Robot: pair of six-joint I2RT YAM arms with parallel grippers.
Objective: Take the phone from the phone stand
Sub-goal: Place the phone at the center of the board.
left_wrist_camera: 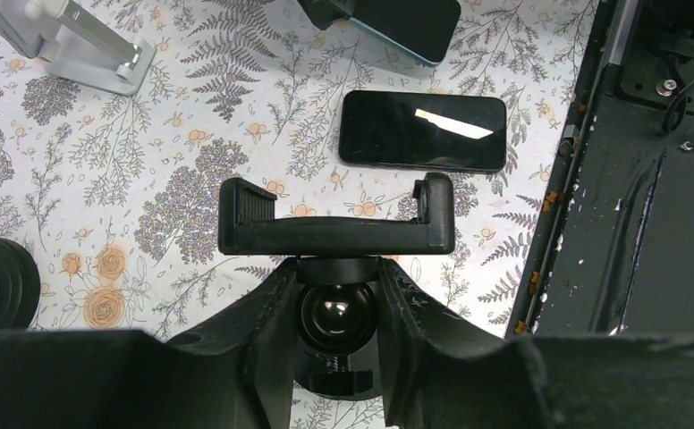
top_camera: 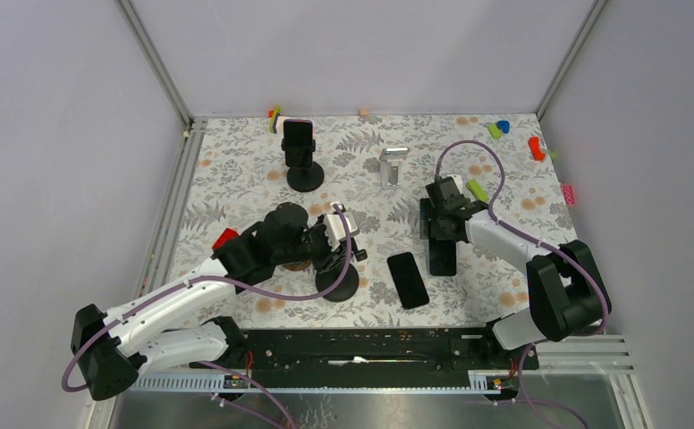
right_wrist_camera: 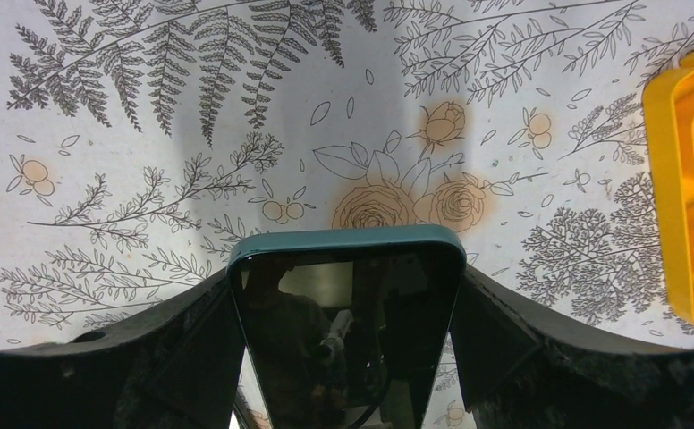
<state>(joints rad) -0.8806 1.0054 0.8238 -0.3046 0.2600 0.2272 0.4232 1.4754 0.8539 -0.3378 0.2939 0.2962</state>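
The left gripper (left_wrist_camera: 336,281) is clenched on the ball-joint neck of the black plastic phone stand (left_wrist_camera: 336,228), low under its clamp; by my reading this pins the stand so it cannot tip or slide as a phone comes away. The clamp's two arms, just ahead of those fingers, hold nothing. The right gripper (right_wrist_camera: 345,284) grasps the teal-cased phone (right_wrist_camera: 348,331), a slim dark-glass slab, across its width, one finger against each long edge; the wide grip leaves the screen untouched. That phone is well beyond the left hand and clear of the stand, so the removal looks done or nearly so; whether it rests on the floral table cover (right_wrist_camera: 147,134) I cannot tell. The left wrist view best shows the empty clamp, and a glossy black phone (left_wrist_camera: 422,130) lying flat just beyond it. Only the right wrist view shows the teal rim up close, with a yellow plastic block (right_wrist_camera: 688,179) to that hand's right. Only the overhead view shows both arms at once, well apart.
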